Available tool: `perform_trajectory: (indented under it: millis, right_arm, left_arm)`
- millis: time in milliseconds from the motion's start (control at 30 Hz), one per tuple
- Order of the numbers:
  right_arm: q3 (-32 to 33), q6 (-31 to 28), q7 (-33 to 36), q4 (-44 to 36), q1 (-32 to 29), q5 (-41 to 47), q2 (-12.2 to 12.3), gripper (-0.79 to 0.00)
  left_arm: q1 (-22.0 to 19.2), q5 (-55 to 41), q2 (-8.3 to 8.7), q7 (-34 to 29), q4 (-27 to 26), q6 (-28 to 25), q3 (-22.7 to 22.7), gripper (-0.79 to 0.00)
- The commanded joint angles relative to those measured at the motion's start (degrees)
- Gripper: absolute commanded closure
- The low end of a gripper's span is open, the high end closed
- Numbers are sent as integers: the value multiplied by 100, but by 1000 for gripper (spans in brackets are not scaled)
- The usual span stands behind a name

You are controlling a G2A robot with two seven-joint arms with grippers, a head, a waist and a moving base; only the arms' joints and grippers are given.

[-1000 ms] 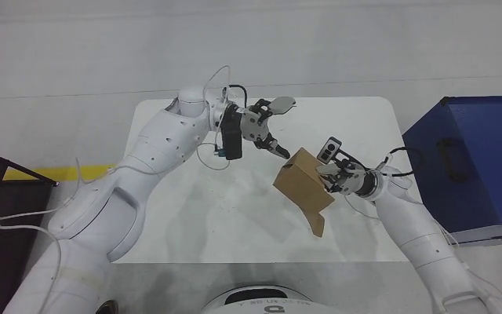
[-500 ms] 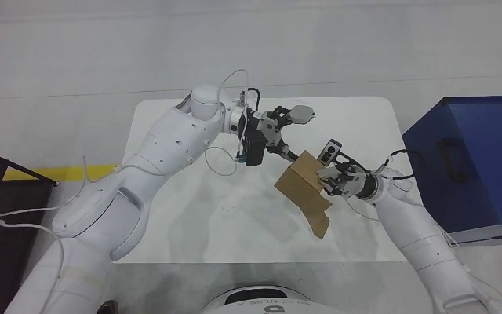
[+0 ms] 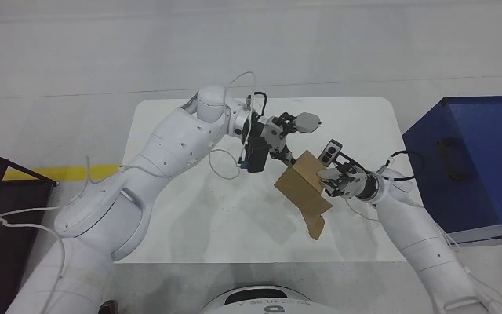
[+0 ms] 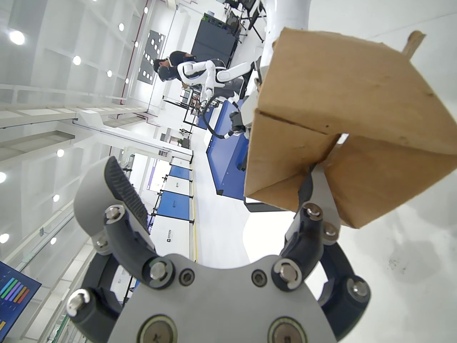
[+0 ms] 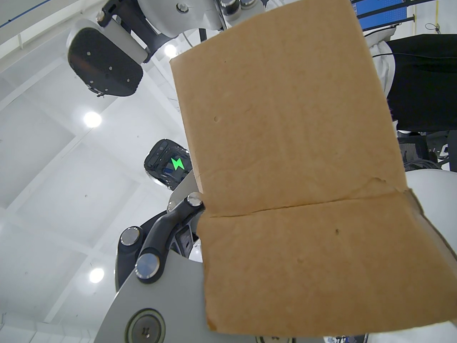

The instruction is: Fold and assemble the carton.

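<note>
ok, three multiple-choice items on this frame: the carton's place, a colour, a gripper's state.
1. Where is the carton? A lying flat, unheld; B in the right gripper, over the right half of the table; C on the floor.
2. Colour of the bin beside the table? A red; B blue; C green.
3. The left gripper is: A open; B shut on the carton; C shut on nothing.
Key: 1 B, the right gripper clamps its edge; 2 B, its walls are blue; 3 A, its fingers are spread wide, one against the carton.
</note>
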Motion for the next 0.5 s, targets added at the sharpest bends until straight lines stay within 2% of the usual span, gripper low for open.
perform_trajectory:
  millis: [0,200,467]
  right_arm:
    - [4,-4,0,-6,-9,-1,2,0]
    - [12,-13,0,-52,-52,24,12,0]
    - [-7,-49,0,-71,-70,46,32,0]
  left_arm:
    - [-3,0,-20,-47,4,1,12,-785]
    - [-34,25,-90,-425,65,-40,38,-785]
    - [4,-324,-220,-629,133,-262,28,-785]
